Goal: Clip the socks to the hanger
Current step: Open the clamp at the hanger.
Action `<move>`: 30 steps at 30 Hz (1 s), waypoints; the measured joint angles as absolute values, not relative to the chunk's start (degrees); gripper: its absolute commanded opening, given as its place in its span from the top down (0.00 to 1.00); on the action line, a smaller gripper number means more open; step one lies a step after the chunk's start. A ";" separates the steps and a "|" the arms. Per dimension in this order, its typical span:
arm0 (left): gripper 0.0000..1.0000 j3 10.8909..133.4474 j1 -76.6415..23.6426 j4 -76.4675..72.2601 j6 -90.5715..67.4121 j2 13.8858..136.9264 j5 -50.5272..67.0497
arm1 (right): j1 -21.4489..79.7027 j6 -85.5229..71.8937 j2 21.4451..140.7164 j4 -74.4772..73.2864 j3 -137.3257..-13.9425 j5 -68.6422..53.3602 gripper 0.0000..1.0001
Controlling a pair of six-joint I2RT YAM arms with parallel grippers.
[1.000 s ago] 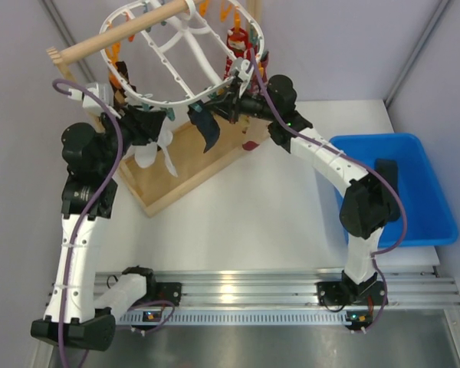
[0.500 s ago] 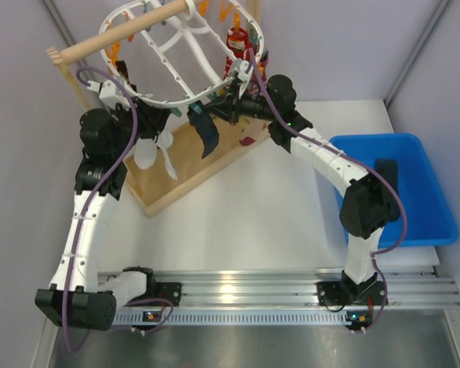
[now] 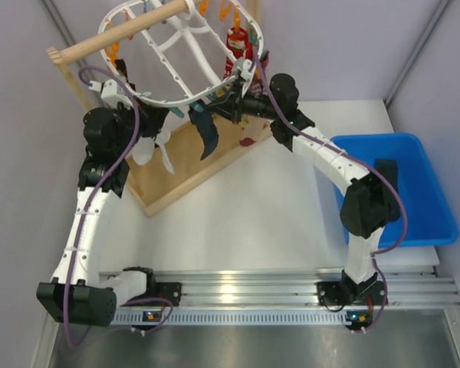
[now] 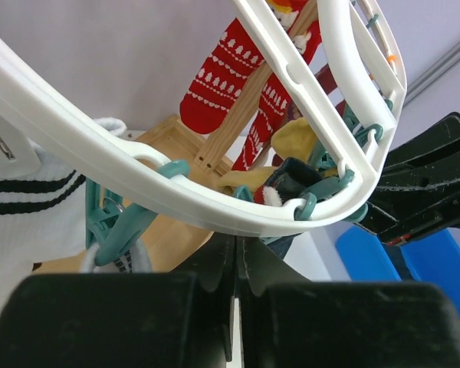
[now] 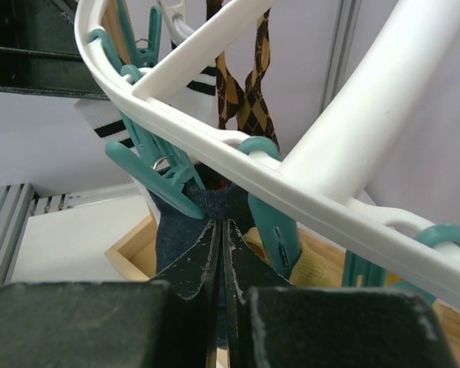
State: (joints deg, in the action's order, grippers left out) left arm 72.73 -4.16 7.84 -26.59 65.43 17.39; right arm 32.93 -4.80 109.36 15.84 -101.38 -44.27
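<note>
Beneath white plastic oval hanger [image 4: 215,215]: my left gripper [image 4: 235,244], together;
Right gripper [image 5: 221,228]: together, nearer; dark navy fabric sock [image 5: 176,230] hangs just ahead, perhaps pinched

From overhead I see a wooden rod [image 3: 115,37] slanting across the top left. A flat wooden base [image 3: 190,173] lies below it on the white worktop [image 3: 253,222]. A blue bin [image 3: 422,192] sits at the right edge, well apart from the base. An aluminium rail [image 3: 238,295] runs along the near side.
</note>
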 measured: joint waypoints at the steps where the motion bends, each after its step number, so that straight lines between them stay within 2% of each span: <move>1: 1.00 72.62 -4.16 7.64 -26.89 65.47 17.69 | 32.77 -4.93 109.38 15.81 -101.49 -44.25 1.00; 7: 1.00 72.60 -4.40 7.18 -27.75 65.54 19.42 | 31.57 -5.91 111.55 14.87 -106.43 -44.75 0.90; 8: 1.00 72.60 -4.47 7.16 -27.86 65.54 19.66 | 31.35 -6.13 111.57 14.61 -106.59 -44.93 0.85; 9: 1.00 72.60 -4.56 7.09 -27.97 65.54 19.81 | 31.20 -6.24 111.57 14.50 -106.61 -45.17 0.67; 12: 1.00 72.60 -4.93 7.03 -28.16 65.54 20.10 | 30.94 -6.57 111.55 13.69 -106.30 -46.02 0.55; 20: 1.00 72.77 -6.33 8.12 -27.27 65.54 20.05 | 31.03 -5.30 107.07 13.08 -98.04 -46.24 0.54; 30: 1.00 73.08 -6.70 8.97 -26.85 65.52 20.03 | 35.18 -4.93 100.47 12.38 -98.87 -45.45 0.57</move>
State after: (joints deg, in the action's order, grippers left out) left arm 73.08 -6.70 8.97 -26.85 65.52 20.03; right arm 35.18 -4.93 100.47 12.38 -98.87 -45.45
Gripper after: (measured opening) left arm 0.010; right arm 0.439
